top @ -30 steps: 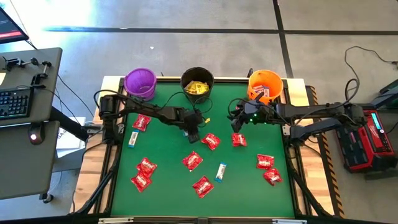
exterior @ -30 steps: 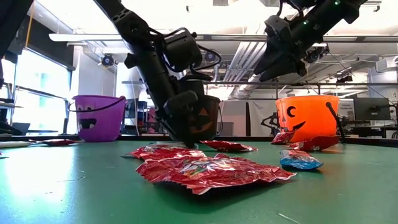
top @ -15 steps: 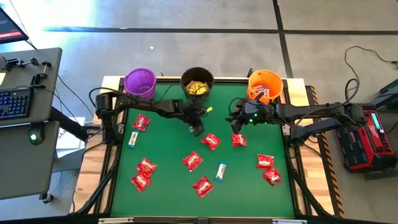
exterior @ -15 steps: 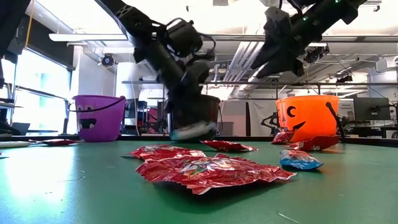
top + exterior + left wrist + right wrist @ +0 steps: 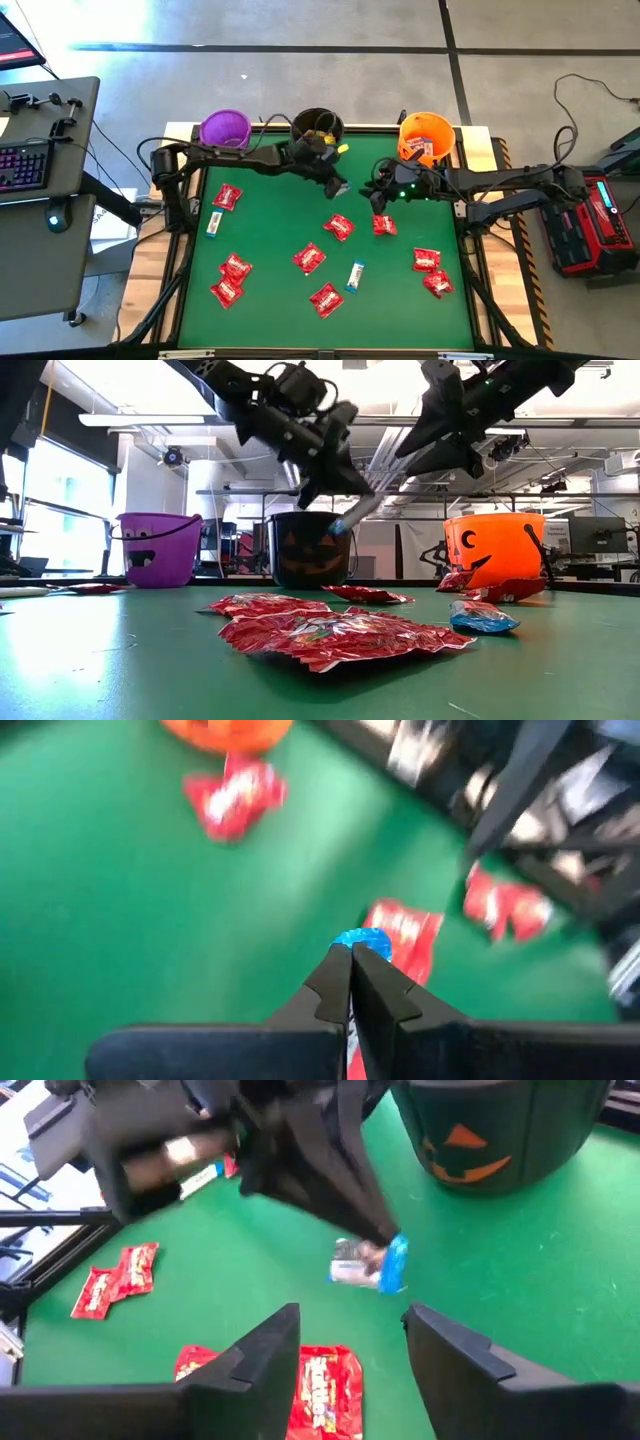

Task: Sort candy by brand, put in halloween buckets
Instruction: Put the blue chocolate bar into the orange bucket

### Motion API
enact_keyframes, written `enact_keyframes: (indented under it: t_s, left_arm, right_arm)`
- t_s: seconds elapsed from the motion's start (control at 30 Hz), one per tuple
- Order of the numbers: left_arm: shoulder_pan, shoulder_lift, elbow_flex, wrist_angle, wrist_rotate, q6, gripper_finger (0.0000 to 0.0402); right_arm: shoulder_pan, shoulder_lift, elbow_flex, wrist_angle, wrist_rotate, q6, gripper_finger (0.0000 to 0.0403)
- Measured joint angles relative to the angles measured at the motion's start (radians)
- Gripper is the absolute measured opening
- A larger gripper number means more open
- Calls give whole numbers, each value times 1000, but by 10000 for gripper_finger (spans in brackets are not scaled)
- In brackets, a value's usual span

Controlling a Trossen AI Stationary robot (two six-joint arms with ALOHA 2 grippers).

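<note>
Looking down, you can barely see what the black bucket holds, perhaps yellow; left gripper pinches a white-and-blue bar; right gripper gapes empty at three o'clock.

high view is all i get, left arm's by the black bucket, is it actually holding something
Observer: Yes, the left gripper is shut on a white-and-blue bar.
Operator: is it off the table
Observer: Yes, the low view shows the bar hanging in the air in front of the black bucket, near its rim.
Operator: and the right gripper
Observer: The right gripper is open, empty, above a red packet.
</note>
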Motion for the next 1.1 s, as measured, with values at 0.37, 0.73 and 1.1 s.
enact_keyframes:
  t_s: [0.37,0.73,1.1]
  left_arm:
    - [43,-84,41,180,29,-76,0]
    - [20,-88,87,251,34,-86,0]
    - [6,-88,87,271,51,-117,0]
  right_arm:
    - [2,0,0,116,129,-18,242]
    - [-3,0,0,303,206,-110,232]
    - [-3,0,0,316,242,-143,95]
